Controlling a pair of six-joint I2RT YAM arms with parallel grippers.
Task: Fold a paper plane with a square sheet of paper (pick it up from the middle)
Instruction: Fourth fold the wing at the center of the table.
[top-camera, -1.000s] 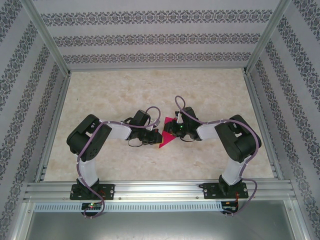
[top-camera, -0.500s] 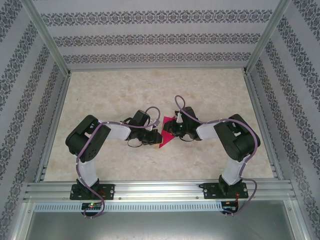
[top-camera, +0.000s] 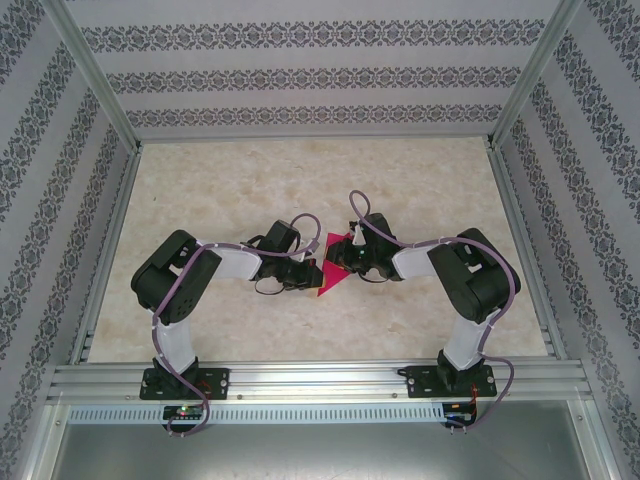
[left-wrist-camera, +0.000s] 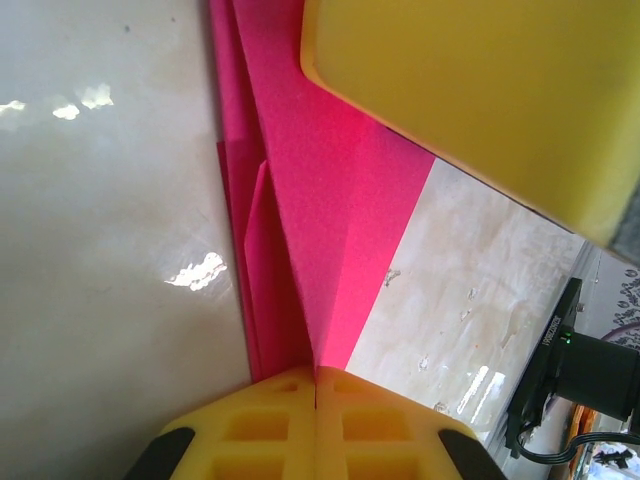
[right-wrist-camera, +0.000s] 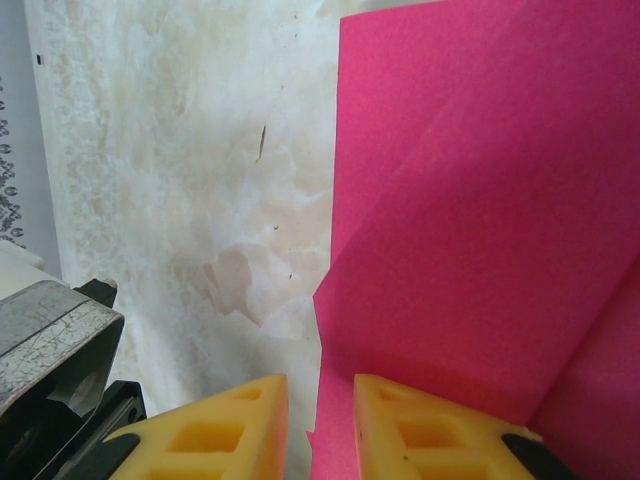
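Paper (left-wrist-camera: 320, 230), thin, limp, crease-prone. Clenched at fold by left end effector (left-wrist-camera: 316, 385); straddled loosely by parted right end effector (right-wrist-camera: 318, 392). Best gripped on layered fold.

Magenta-pink sheet of paper (top-camera: 325, 281): folded into layered pointed wedge, sharp creases, at centre of table (top-camera: 210, 190).

arms (top-camera: 185, 275): 2 | folded pink paper (top-camera: 326, 282): 1 | table (top-camera: 420, 180): 1
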